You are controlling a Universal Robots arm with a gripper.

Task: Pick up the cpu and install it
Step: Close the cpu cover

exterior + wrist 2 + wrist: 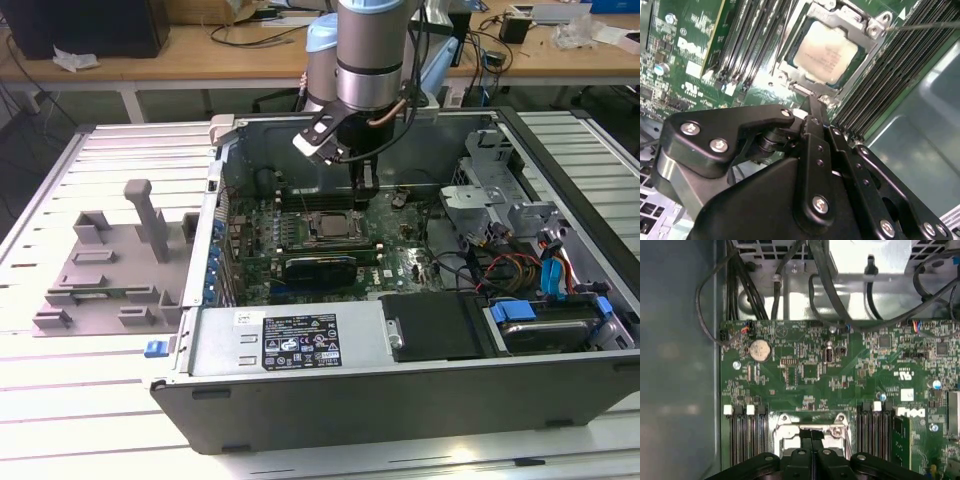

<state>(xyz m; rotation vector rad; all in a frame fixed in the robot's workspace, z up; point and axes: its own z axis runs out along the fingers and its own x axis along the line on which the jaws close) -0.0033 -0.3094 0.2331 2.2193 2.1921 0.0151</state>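
Observation:
The cpu (333,226), a silver square chip, lies flat inside the metal-framed socket (312,214) on the green motherboard (400,262) of the open computer case. In the second wrist view the cpu (825,51) sits in the socket frame (867,27) just beyond the fingertips. My gripper (363,196) hangs over the board just to the exterior view's right of the socket. Its black fingers are pressed together with nothing between them in both wrist views: gripper (811,102), gripper (811,434). The fingers cover most of the socket (785,421) in the first wrist view.
The case walls (215,200) ring the board. Memory slots (742,432) flank the socket. A drive cage (500,195) and cables (520,268) fill the exterior view's right. The power supply (290,342) sits at the front. A grey fixture (110,270) lies on the table (60,400).

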